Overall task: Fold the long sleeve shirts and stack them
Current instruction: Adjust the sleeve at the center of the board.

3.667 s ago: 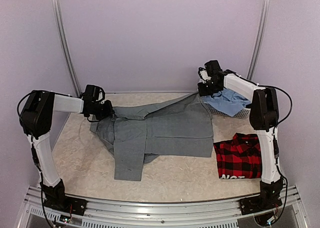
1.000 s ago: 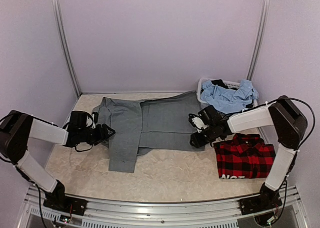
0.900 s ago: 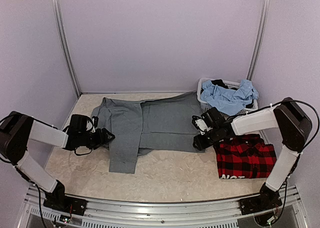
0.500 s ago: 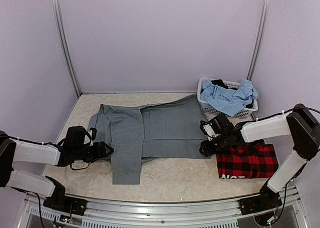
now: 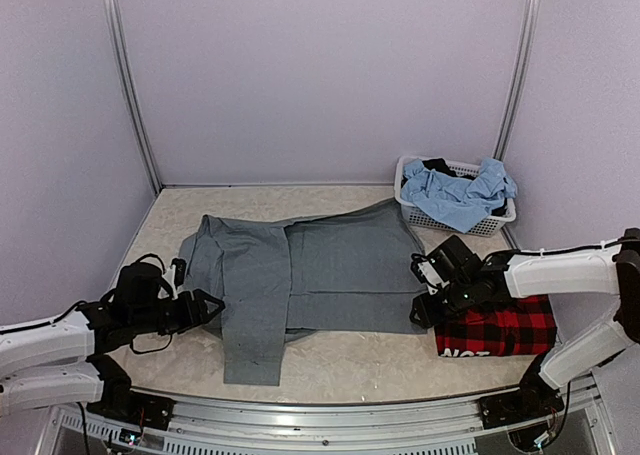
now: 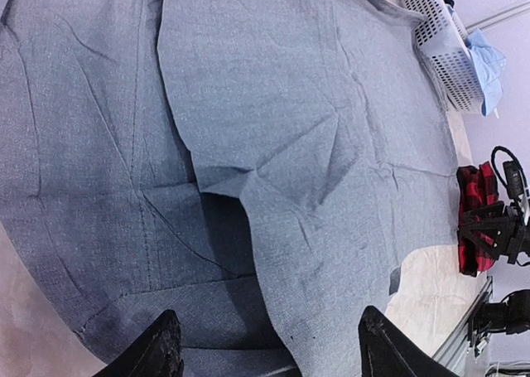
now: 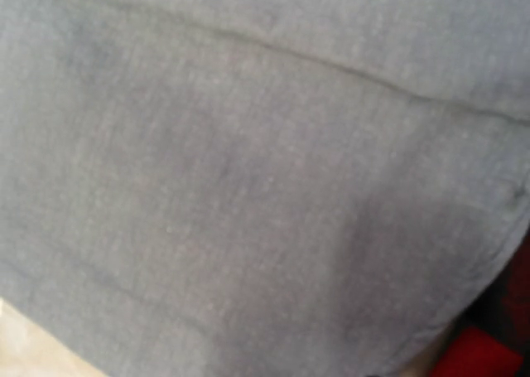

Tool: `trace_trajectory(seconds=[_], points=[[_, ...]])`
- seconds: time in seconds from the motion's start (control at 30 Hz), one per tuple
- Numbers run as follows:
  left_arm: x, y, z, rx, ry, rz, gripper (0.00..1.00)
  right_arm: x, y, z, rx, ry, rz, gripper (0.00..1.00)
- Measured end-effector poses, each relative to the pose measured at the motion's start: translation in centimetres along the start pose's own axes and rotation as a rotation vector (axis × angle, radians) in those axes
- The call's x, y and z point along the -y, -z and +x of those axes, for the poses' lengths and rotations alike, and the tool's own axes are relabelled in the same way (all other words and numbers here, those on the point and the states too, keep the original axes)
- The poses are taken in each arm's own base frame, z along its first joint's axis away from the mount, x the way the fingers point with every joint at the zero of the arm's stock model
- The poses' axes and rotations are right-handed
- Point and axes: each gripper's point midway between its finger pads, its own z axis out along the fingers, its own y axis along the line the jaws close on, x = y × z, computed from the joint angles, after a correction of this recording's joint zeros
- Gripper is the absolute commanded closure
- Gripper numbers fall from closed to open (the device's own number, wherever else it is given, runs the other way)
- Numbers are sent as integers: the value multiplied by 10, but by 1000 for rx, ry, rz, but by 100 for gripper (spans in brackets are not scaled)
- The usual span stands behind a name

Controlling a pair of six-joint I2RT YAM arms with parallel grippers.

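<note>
The grey shirt (image 5: 310, 275) lies spread flat across the middle of the bench, one sleeve folded over its body. The left gripper (image 6: 269, 312) sits low at the shirt's left edge, its fingers (image 6: 157, 352) spread wide with the cloth's hem between them, pinching nothing. The right gripper (image 5: 422, 310) rests at the shirt's right edge; its wrist view shows mostly grey cloth, and its fingers are partly open. The plaid shirt (image 5: 495, 330) lies folded near the front right corner.
</note>
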Motion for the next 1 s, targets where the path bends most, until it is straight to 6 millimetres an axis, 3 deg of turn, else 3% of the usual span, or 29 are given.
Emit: trace_trajectory(seconds=[0.17, 0.37, 0.67, 0.87, 1.0], points=[[4, -9, 14, -77, -18, -20, 33, 0, 2, -4, 5, 0, 7, 53], [0, -18, 29, -142, -20, -45, 46, 0, 3, -4, 5, 0, 8, 53], [10, -25, 25, -132, -39, -5, 59, -1, 0, -3, -4, 0, 2, 54], [22, -32, 20, -132, -48, 27, 76, -1, 0, -3, -5, 0, 0, 54], [27, -34, 19, -140, -47, 47, 93, -1, -1, -2, -6, 0, 0, 55]])
